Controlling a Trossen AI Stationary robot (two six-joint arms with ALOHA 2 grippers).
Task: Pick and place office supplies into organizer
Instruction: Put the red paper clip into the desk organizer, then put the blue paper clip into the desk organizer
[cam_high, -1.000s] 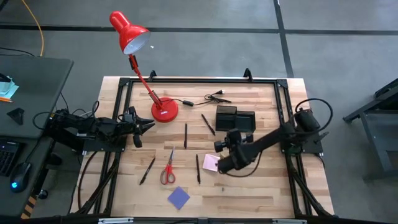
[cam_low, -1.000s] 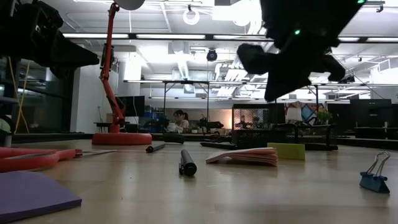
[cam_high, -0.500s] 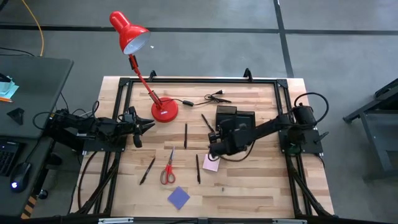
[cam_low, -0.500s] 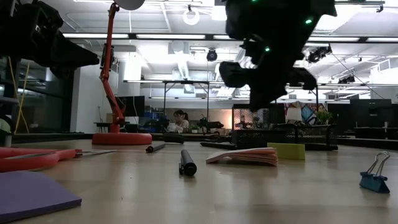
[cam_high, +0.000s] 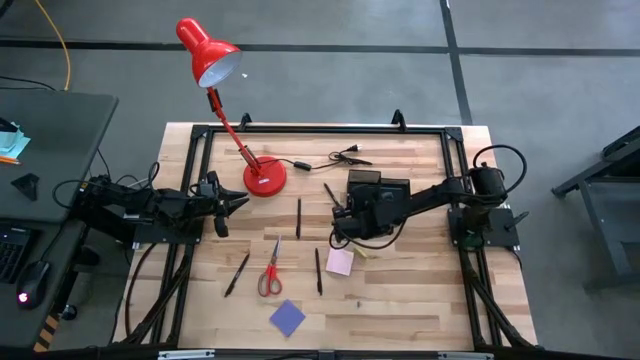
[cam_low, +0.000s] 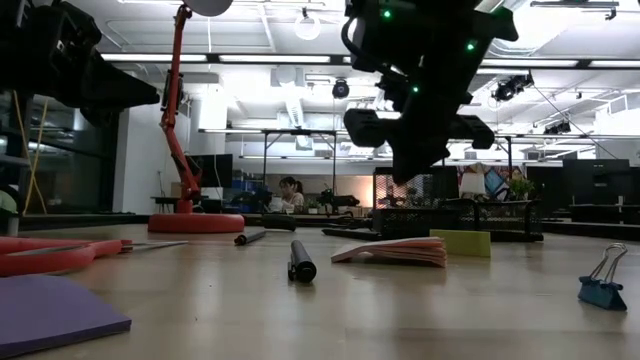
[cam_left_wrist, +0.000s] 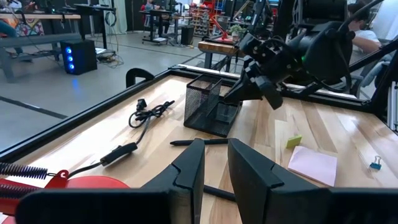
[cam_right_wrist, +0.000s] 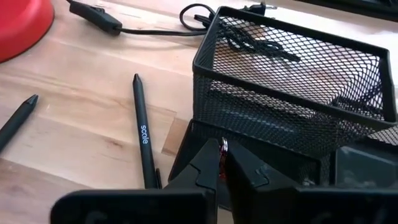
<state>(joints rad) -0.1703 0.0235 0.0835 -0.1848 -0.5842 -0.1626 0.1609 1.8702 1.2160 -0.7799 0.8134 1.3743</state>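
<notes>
Pale wooden planks make up the counter (cam_high: 400, 290), ringed by a black metal frame (cam_high: 300, 130). My right jaws (cam_high: 340, 222) hang closed at the front edge of the organizer (cam_high: 378, 190), a black wire-mesh desk tray with one taller section and lower compartments; a small metallic bit shows between their tips, though I cannot tell what it is. A dark pen (cam_right_wrist: 142, 134) printed with white lettering lies just beside the organizer. The pink square note pad (cam_high: 340, 262) lies flat near my right jaws, a small yellow piece (cam_left_wrist: 293, 141) beside it. Red-handled scissors (cam_high: 270, 271) lie well apart toward the counter's middle, thin dark pens (cam_high: 298, 217) on either side of them. The blue-purple square note pad (cam_high: 288, 318) sits near the front edge, turned cornerwise. A blue binder clip (cam_low: 601, 281) rests to the right of the pink pad. My left jaws (cam_high: 238, 201) wait nearly closed, holding nothing, by the base of the red desk lamp (cam_high: 264, 177).
</notes>
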